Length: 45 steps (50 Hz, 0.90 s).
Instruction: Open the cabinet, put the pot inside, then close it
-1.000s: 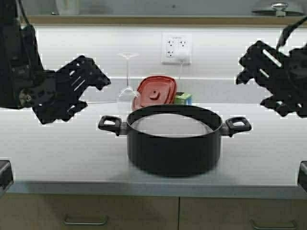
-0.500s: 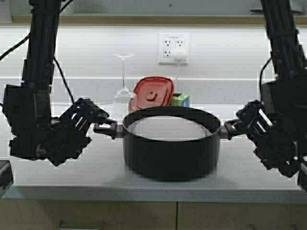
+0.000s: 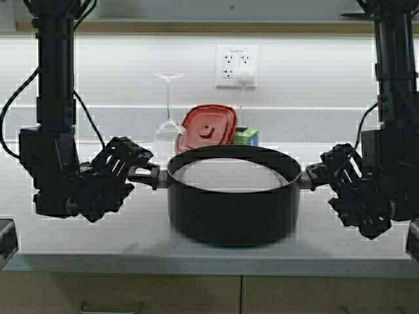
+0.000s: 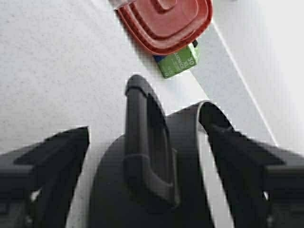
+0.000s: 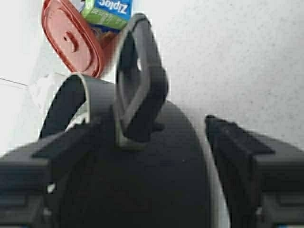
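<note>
High view, pot (image 3: 233, 203) on counter, nothing inside, left gripper (image 3: 134, 171) and right gripper (image 3: 327, 175) fingers spread around handles.

- Pale speckled countertop (image 3: 85, 229) runs the full width in front of me, brightly lit.
- White backsplash wall (image 3: 308, 78) behind it, with a white outlet plate (image 3: 237, 65); one plug is seated, cord hanging down.
- Tan wood strip (image 3: 196, 27) along the wall's top edge.
- Wood drawer fronts (image 3: 177, 296) below the counter edge; one metal handle (image 3: 107, 307) is partly visible.
</note>
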{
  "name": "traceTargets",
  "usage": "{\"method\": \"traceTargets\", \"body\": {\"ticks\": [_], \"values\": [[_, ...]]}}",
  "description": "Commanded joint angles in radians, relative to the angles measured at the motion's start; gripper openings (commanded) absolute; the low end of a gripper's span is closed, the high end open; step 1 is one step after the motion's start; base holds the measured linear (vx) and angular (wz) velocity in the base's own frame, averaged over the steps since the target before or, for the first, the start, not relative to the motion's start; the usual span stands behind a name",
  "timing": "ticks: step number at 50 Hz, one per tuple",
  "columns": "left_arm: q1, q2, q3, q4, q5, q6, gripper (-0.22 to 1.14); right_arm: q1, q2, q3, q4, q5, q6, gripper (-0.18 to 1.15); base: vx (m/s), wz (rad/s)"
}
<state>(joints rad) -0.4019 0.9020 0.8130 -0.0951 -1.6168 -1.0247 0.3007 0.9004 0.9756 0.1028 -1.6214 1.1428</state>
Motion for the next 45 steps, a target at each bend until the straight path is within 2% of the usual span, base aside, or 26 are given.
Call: {"method": "traceTargets", "body": {"ticks": [1, 14, 17, 22, 27, 30, 31, 34, 37, 39, 45], "values": [[0.000, -0.011, -0.034, 0.012, 0.035, -0.028, 1.03, -0.049, -0.003, -0.028, -0.023, -0.009, 0.002, 0.96, 0.00, 0.00], [0.000, 0.011, -0.051, 0.008, 0.061, -0.040, 1.02, -0.120, 0.028, -0.064, -0.130, -0.008, 0.006, 0.92, 0.00, 0.00], [0.000, 0.011, -0.049, 0.006, 0.061, -0.038, 1.00, -0.132, 0.031, -0.067, -0.149, -0.008, 0.005, 0.84, 0.00, 0.00], [0.000, 0.012, -0.051, 0.008, 0.067, -0.038, 0.93, -0.149, 0.032, -0.087, -0.195, -0.008, 0.005, 0.58, 0.00, 0.00], [0.000, 0.014, -0.061, 0.006, 0.081, -0.038, 0.72, -0.164, 0.035, -0.107, -0.225, -0.008, 0.008, 0.29, 0.00, 0.00], [0.000, 0.014, -0.066, 0.006, 0.101, -0.038, 0.50, -0.172, 0.037, -0.118, -0.239, -0.008, 0.011, 0.13, 0.00, 0.00], [0.000, 0.014, -0.069, 0.006, 0.112, -0.040, 0.36, -0.173, 0.037, -0.118, -0.242, -0.008, 0.011, 0.09, 0.00, 0.00], [0.000, 0.012, -0.069, 0.005, 0.132, -0.044, 0.07, -0.173, 0.037, -0.120, -0.253, -0.008, 0.011, 0.02, 0.00, 0.00], [0.000, 0.012, -0.069, 0.002, 0.149, -0.044, -0.11, -0.173, 0.038, -0.118, -0.262, -0.008, 0.011, 0.04, 0.00, 0.00], [0.000, 0.011, -0.066, -0.005, 0.153, -0.043, -0.11, -0.173, 0.037, -0.115, -0.270, -0.008, 0.009, 0.06, 0.00, 0.00], [0.000, 0.002, -0.054, -0.023, 0.152, -0.037, 0.06, -0.173, 0.034, -0.109, -0.299, -0.011, 0.003, 0.07, 0.00, 0.00]]}}
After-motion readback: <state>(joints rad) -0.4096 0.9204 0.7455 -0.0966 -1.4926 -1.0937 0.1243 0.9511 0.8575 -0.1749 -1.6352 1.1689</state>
